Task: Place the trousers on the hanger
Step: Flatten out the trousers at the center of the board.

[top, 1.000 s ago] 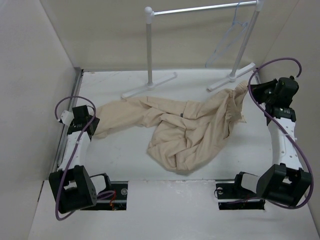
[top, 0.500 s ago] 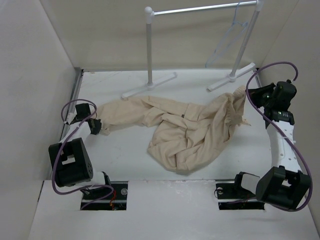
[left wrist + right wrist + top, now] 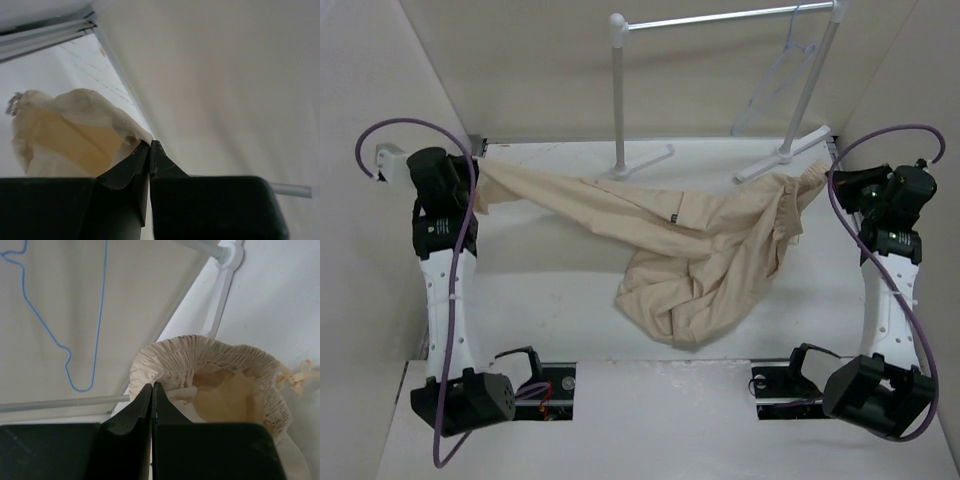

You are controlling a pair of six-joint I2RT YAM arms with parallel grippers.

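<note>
The beige trousers point(image 3: 700, 255) stretch across the table, one leg pulled up to the left and the gathered waistband up to the right, the rest sagging in a heap at the middle. My left gripper point(image 3: 472, 172) is shut on the leg end point(image 3: 75, 125), raised by the left wall. My right gripper point(image 3: 832, 178) is shut on the elastic waistband point(image 3: 200, 352). The thin pale hanger point(image 3: 778, 75) hangs from the rack's bar at the back right; in the right wrist view the hanger point(image 3: 65, 355) shows as a blue outline against the wall.
A white tube garment rack point(image 3: 618, 95) with a silver bar stands at the back, its feet point(image 3: 620, 172) on the table close behind the stretched cloth. Beige walls close in the left, right and back sides.
My left gripper shut on the leg end and lifted it up and back toward the left wall, stretching the leg. My right gripper rose slightly with the waistband.
</note>
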